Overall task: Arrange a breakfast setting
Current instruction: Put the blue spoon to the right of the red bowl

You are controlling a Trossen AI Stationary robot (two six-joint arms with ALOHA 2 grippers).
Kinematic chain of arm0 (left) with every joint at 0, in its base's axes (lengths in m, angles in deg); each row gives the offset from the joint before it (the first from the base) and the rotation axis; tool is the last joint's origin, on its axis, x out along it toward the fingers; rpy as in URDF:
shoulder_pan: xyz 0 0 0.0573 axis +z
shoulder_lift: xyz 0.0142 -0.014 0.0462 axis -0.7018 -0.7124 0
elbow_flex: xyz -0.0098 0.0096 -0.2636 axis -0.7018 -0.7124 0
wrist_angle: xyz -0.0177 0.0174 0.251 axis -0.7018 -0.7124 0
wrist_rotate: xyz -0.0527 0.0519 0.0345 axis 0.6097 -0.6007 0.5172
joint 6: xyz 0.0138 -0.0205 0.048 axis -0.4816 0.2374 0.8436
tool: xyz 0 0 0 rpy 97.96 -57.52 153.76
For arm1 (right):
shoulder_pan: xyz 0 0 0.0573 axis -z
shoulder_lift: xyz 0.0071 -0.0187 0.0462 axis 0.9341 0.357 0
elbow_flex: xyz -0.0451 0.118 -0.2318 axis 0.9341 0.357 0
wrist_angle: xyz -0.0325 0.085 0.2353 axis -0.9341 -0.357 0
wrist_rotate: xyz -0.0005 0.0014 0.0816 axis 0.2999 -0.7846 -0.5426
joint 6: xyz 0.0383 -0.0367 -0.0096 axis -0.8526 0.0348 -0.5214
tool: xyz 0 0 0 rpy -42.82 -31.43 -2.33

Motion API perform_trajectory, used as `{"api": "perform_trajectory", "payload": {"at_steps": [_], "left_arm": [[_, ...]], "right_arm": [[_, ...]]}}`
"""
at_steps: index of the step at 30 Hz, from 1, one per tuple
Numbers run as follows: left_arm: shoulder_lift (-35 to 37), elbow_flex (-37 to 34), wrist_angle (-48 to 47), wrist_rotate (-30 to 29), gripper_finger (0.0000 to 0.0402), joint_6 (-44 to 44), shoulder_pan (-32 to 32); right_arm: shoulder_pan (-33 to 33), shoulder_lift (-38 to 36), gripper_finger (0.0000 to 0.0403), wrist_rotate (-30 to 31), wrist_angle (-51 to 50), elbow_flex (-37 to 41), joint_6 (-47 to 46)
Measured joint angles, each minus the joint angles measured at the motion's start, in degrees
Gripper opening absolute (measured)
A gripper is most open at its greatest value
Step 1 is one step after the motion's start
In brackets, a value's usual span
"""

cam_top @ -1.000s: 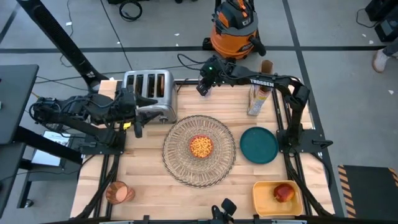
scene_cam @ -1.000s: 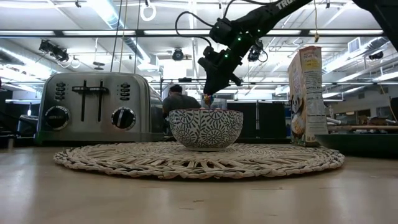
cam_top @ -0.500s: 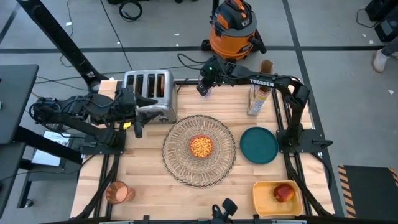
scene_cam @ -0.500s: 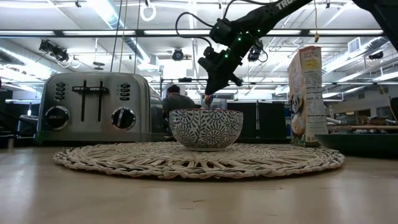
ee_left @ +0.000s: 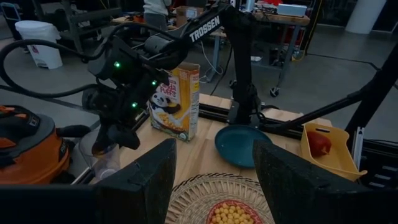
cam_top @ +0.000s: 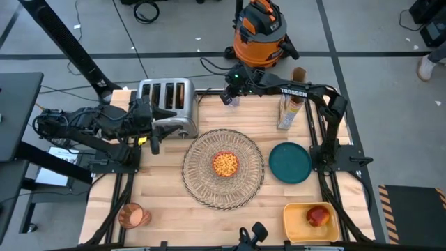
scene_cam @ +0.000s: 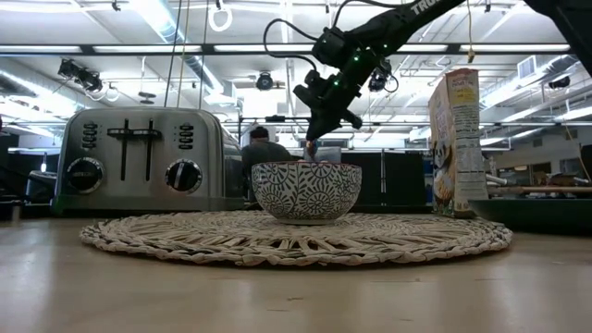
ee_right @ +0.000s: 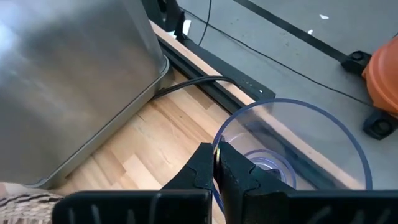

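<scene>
Reaching over the far edge of the light wooden worktop [cam_top: 160, 209], the right jaws [cam_top: 229, 97] now sit a touch farther from the chrome four-slot toaster [cam_top: 166, 106] than half a second ago, and in the low view they hang slightly nearer the bowl's rim. They are pressed together on the rim of a clear round plastic container [ee_right: 292, 149], which stands on the worktop's back edge just beyond the toaster's corner. From above the container is mostly hidden under the gripper.

Everything else sits as it did. The round woven straw placemat [cam_top: 202, 183] lies beside the toaster toward the near edge, and the small patterned bowl [cam_top: 224, 164] filled with yellow cereal stands upright at its centre. The dark teal plate [cam_top: 290, 162] lies flat on the far side of the placemat from the toaster, apart from it. The upright cereal box [cam_top: 288, 111] stands at the back, its long axis vertical, well clear of the toaster. The red apple [cam_top: 318, 216] lies in the yellow square tub [cam_top: 296, 224] at the near corner diagonally opposite the toaster. The amber-orange cup [cam_top: 130, 217] stands upright at the near corner on the toaster's own side.

The left jaws [cam_top: 152, 140] wait spread just beside the toaster's near end.
</scene>
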Motion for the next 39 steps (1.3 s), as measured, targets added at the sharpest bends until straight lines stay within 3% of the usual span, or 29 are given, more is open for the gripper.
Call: {"api": "perform_trajectory", "payload": {"at_steps": [10, 22, 30, 35, 39], "left_arm": [[0.00, 0.00, 0.00, 0.00, 0.0217, -0.02, -0.02], [0.00, 0.00, -0.30, 0.02, 0.0217, 0.23, -0.02], [-1.98, 0.07, -3.20, -0.03, 0.0217, 0.26, -0.54], [-3.08, 0.04, -4.44, -0.90, 0.0217, 1.82, -2.12], [-2.97, 0.04, -5.48, -3.38, 0.0217, 3.10, -3.38]], "right_arm": [[0.35, -0.02, 0.0013, 0.11, -0.84, -3.97, -6.46], [-0.12, -0.07, 0.0013, 0.37, -13.21, -19.84, -8.76], [-8.96, -1.14, 0.0013, 2.39, -25.67, -35.96, -5.47], [-16.83, -2.14, 0.0013, 3.50, -37.99, -42.36, -12.31], [-22.92, -3.44, 0.0013, 2.98, -47.22, -43.19, -22.16]]}}
